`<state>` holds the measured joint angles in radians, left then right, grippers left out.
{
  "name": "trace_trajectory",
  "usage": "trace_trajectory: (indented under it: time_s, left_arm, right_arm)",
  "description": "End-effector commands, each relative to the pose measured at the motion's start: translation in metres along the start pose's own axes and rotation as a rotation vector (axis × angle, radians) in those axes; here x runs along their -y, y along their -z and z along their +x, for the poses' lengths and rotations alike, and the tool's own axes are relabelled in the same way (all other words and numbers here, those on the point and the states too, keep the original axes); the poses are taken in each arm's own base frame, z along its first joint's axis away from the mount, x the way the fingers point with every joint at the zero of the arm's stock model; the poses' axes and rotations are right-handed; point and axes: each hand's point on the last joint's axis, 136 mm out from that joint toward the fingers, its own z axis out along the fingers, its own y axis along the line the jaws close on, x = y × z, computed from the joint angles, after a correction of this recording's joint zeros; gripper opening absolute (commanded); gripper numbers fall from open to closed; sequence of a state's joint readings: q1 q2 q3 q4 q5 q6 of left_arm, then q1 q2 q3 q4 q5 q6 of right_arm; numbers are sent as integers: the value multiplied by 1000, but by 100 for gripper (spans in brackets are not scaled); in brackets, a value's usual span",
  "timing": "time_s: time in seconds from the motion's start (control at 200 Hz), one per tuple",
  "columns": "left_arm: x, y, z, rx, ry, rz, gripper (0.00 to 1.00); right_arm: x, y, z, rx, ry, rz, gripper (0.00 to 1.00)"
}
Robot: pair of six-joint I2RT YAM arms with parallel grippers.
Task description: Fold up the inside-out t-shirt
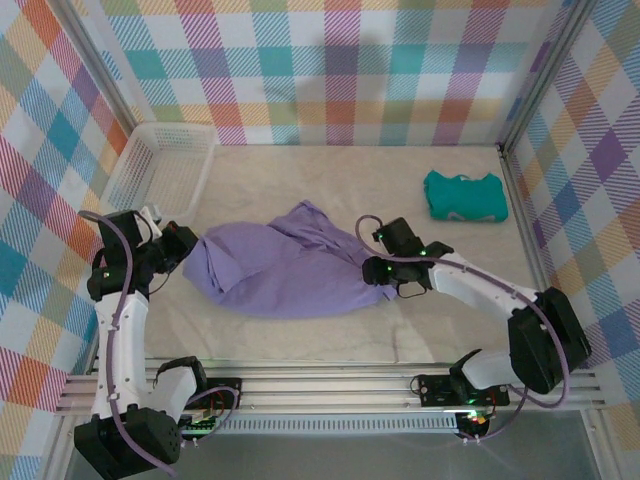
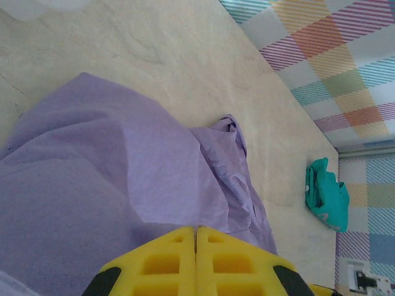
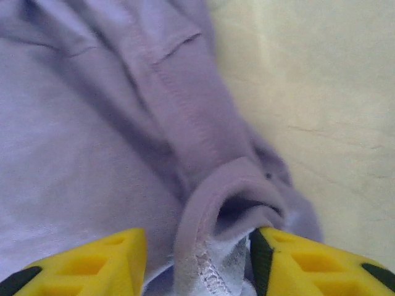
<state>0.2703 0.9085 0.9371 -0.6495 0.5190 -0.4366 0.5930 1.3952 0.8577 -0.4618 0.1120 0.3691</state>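
The purple t-shirt (image 1: 285, 265) lies bunched up on the surface (image 1: 400, 190), with the left jaws squeezed together at its left edge and the right jaws half apart around a rolled hem, which I think they should pinch alone before pulling slowly sideways.

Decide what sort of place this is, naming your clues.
Probably a robot test cell for folding clothes: plaid panels box in a table, a left arm and right arm bolted at its edge, a lavender t-shirt between them.
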Motion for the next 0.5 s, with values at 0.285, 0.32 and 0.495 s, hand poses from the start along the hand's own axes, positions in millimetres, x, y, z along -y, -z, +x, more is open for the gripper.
trace_trajectory:
  time_s: [0.285, 0.32, 0.495]
  left_arm:
    - [11, 0, -9, 21, -40, 38, 0]
    - [11, 0, -9, 25, -37, 38, 0]
    - [11, 2, -8, 35, -29, 44, 0]
  right_arm:
    - [15, 1, -14, -74, 70, 107, 57]
    - [7, -2, -15, -84, 74, 78, 60]
    - [-3, -19, -8, -145, 94, 62, 66]
